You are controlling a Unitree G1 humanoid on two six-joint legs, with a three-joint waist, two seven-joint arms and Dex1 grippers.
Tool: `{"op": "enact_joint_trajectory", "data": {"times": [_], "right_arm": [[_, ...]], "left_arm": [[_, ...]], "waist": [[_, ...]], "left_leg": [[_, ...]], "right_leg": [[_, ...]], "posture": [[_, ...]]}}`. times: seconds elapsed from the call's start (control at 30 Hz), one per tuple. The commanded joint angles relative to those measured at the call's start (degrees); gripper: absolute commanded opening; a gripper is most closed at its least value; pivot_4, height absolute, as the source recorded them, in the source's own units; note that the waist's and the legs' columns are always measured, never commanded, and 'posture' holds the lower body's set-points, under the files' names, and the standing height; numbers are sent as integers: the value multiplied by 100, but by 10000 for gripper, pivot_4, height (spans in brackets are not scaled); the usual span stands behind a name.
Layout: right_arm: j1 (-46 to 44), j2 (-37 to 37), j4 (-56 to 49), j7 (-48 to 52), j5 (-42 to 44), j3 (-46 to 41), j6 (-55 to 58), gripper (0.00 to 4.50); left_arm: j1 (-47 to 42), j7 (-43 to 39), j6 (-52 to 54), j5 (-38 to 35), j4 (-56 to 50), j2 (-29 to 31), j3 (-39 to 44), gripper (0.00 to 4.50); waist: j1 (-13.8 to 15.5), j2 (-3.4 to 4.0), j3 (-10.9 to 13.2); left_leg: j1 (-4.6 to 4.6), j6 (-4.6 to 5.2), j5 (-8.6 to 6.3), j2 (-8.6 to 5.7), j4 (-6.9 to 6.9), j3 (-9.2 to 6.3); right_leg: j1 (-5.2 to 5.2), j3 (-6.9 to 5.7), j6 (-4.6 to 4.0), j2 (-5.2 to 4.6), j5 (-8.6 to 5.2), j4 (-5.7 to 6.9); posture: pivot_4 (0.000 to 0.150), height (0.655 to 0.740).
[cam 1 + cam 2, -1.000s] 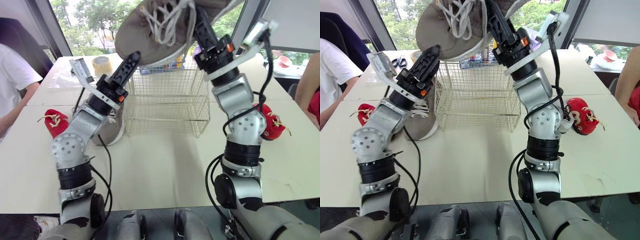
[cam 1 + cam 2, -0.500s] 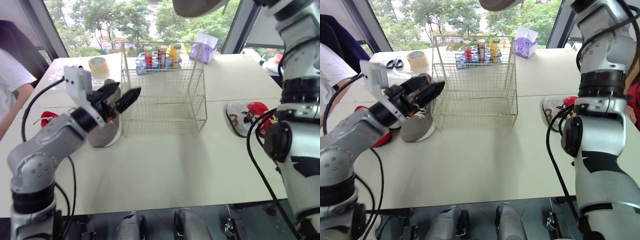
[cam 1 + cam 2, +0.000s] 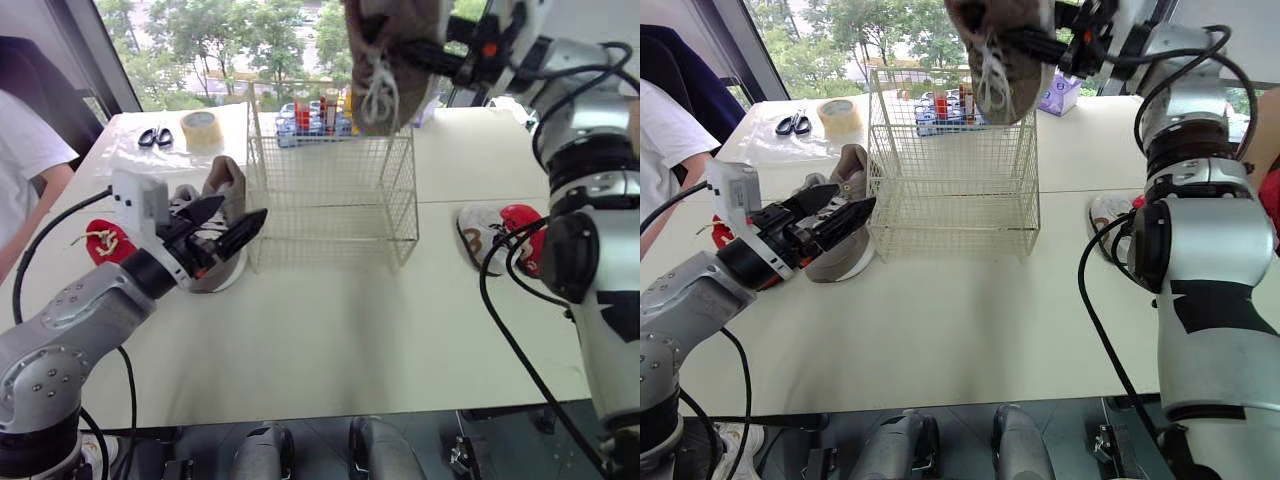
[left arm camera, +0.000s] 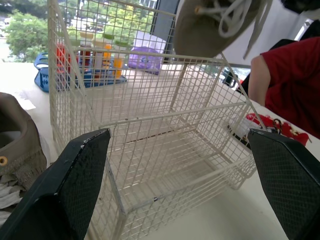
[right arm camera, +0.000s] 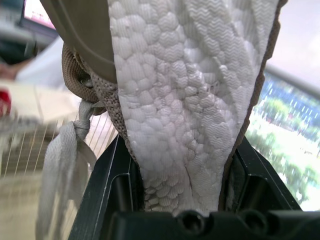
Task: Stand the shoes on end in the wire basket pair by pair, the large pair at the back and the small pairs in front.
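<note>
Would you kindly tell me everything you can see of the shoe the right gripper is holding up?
The grey-brown shoe looks like suede, with a white pebbled foam sole and loose white laces dangling. The right gripper clamps it across the sole, holding it on end in the air above the wire basket, touching nothing else.

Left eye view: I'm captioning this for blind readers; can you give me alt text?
The robot's right hand holds a large taupe shoe above an empty wire basket on a white table. Its open left hand hovers near a second taupe shoe left of the basket; small red shoes lie at either side.
</note>
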Motion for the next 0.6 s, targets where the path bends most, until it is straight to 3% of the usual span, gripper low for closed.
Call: {"op": "enact_joint_trajectory", "data": {"times": [0.03, 0.07, 0.27, 0.6], "right_arm": [[-102, 60, 101, -325, -217, -81, 12, 15314], [-80, 94, 139, -395, -248, -111, 56, 15314], [-46, 139, 277, -849, -338, -327, 256, 44517], [-214, 147, 266, -684, -23, -1001, 844, 44517]], "left_arm": [[15, 4, -180, 271, -60, 39, 18, 44713], [-6, 2, -189, 319, -43, 27, -16, 44713], [-18, 0, -199, 453, -82, 21, -96, 45000], [-126, 93, -170, 619, -72, -132, -277, 45000]], "waist": [[3, -1, -1], [5, -1, -1], [21, -1, -1], [17, -1, -1]], "left_leg": [[0, -2, 1, 2, 0, -1], [0, -3, 2, 2, 0, -1], [0, -4, 2, -1, 3, -2], [1, -4, 2, -1, 3, -3]], "right_leg": [[1, -1, 0, 2, 0, 0], [1, -1, 0, 3, 0, 0], [5, -1, 0, -1, 0, -1], [6, -2, 0, 0, 1, 1]], "posture": [[1500, 7400], [1500, 7400], [1500, 7400], [1500, 7400]]}}
